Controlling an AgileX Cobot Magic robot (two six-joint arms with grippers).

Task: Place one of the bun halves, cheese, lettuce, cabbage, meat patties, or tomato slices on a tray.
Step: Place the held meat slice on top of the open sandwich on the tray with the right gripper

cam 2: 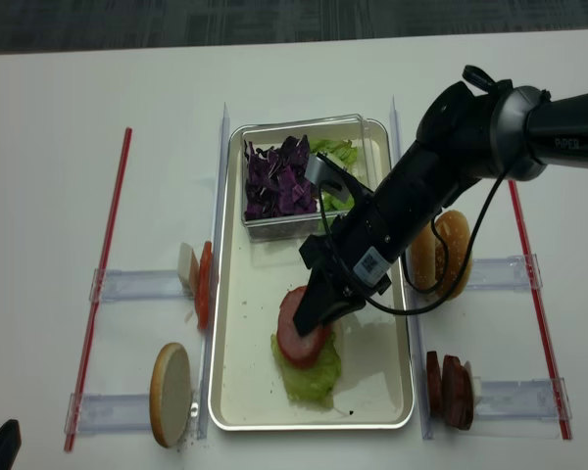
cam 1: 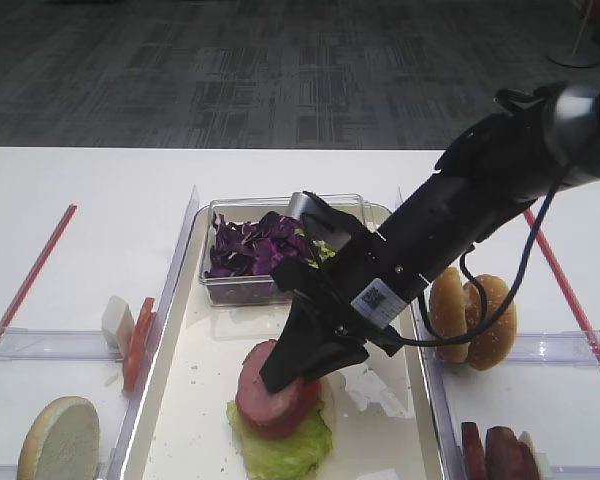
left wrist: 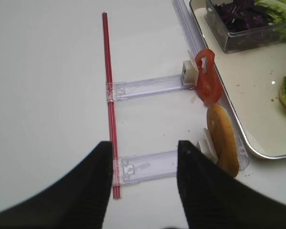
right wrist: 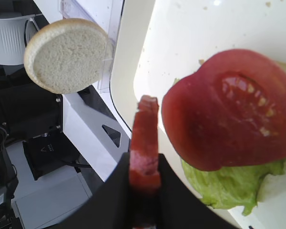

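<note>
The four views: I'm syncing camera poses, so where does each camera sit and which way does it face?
Exterior high: above the table's front, angled down at the tray; right arm shows.
Right wrist: behind the right tool, looking down at its gripped tomato slice.
Left wrist: behind the left tool, over the table's left side; both open fingers show.
Realsense: overhead, nearly straight down; right arm shows.
Shared: exterior high and realsense show the tomato slice on lettuce.
</note>
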